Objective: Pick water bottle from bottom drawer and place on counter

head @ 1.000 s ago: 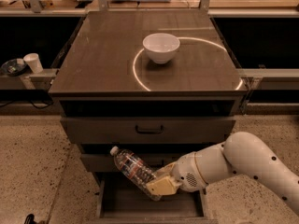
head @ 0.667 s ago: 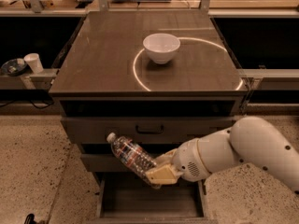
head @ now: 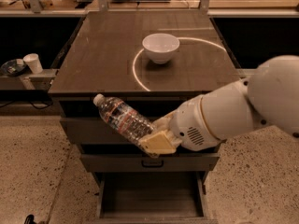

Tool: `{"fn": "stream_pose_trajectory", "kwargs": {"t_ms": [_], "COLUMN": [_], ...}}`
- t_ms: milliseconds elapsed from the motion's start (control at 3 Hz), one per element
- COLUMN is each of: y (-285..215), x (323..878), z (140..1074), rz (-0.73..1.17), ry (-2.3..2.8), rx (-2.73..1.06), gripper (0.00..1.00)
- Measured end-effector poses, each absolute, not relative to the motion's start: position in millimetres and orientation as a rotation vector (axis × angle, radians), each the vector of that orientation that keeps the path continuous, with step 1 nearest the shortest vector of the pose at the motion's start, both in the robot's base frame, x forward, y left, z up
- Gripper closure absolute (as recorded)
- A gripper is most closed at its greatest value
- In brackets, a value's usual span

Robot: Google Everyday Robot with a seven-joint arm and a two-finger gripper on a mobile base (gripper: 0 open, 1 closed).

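**Counter** (head: 103, 55): broad dark top of the drawer cabinet, crossed by a bright curved reflection. Lies above and beyond the held bottle, its front edge just over the cap.

**Arm** (head: 233, 115): white, bulky, reaching in from the right across the cabinet front. Cut off at the right border, so shoulder and base unseen.

**Bottom drawer** (head: 152, 195): pulled out, dark inside, nothing visible in it. Well below the bottle. Front lip cut off by the lower border.

**Water bottle** (head: 122, 118): off the drawer and in the air, in front of the top drawer's face. Tilted, long axis running from the white cap at upper left down to the base at lower right. Base end buried in the grip and not visible; label band hard to make out.

**Gripper** (head: 156, 143): at the arm's left end, before the cabinet front and above the handle of the middle drawer (head: 152, 164). Tan fingers (head: 161, 143) pinching the bottle's lower end, bottle projecting up and left from them. Far finger hidden behind the near one.

Next move, by judgement: up past the counter's front edge, then inward, cap leading.

**Bowl** (head: 160, 48): white, on the counter toward the back, inside the light arc; well apart from the bottle.

**Paper cup** (head: 32, 63): white, on a side ledge at far left.
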State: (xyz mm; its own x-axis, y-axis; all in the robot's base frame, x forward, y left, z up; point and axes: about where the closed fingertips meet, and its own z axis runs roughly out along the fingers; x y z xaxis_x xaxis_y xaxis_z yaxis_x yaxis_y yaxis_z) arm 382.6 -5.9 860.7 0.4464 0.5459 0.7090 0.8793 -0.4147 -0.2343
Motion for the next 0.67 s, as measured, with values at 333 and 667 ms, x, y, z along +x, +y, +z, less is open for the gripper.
{"fn": "stream_pose_trajectory", "kwargs": {"t_ms": [333,667], "y": [-14,-35], "x": [415,483], "z": [911,960], "rz": [-0.785,-0.855], "ry": [-1.150,-1.001], "rx": [-2.238,-2.439], "gripper": [1.00,1.00]}}
